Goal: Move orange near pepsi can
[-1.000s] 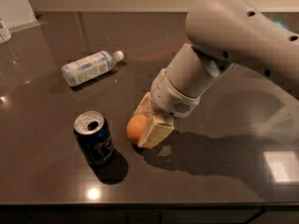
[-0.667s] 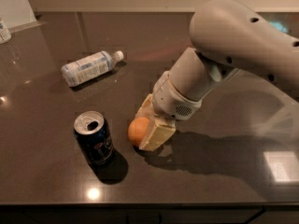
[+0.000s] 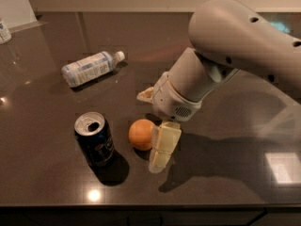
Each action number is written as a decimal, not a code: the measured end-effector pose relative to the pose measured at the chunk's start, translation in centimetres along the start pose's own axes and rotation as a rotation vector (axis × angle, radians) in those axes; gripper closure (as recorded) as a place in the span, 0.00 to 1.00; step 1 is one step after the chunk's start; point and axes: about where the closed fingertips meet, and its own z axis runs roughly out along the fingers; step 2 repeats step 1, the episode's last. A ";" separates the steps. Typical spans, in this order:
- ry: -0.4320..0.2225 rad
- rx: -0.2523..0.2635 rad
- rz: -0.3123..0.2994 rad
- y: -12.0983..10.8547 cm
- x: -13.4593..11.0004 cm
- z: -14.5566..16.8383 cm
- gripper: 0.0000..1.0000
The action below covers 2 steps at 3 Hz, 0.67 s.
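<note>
The orange (image 3: 140, 134) rests on the dark table (image 3: 51, 173), just right of the pepsi can (image 3: 95, 139), with a small gap between them. The can is dark blue, stands upright and has a silver top with an open tab hole. My gripper (image 3: 149, 130) reaches down over the orange from the right. Its jaws are spread wider than the fruit. The near pale finger (image 3: 163, 146) stands against the orange's right side. The far finger (image 3: 146, 94) is well behind the orange and clear of it.
A clear plastic bottle (image 3: 89, 68) with a white cap lies on its side at the back left. My large white arm (image 3: 235, 51) fills the upper right. The table's front edge runs along the bottom of the view.
My jaws have spread apart and the far finger has drawn back from the orange. The arm has risen a little. The orange and the can stay in place.
</note>
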 end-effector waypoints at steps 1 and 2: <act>0.000 0.000 0.000 0.0 0.0 0.0 0.00; 0.000 0.000 0.000 0.0 0.0 0.0 0.00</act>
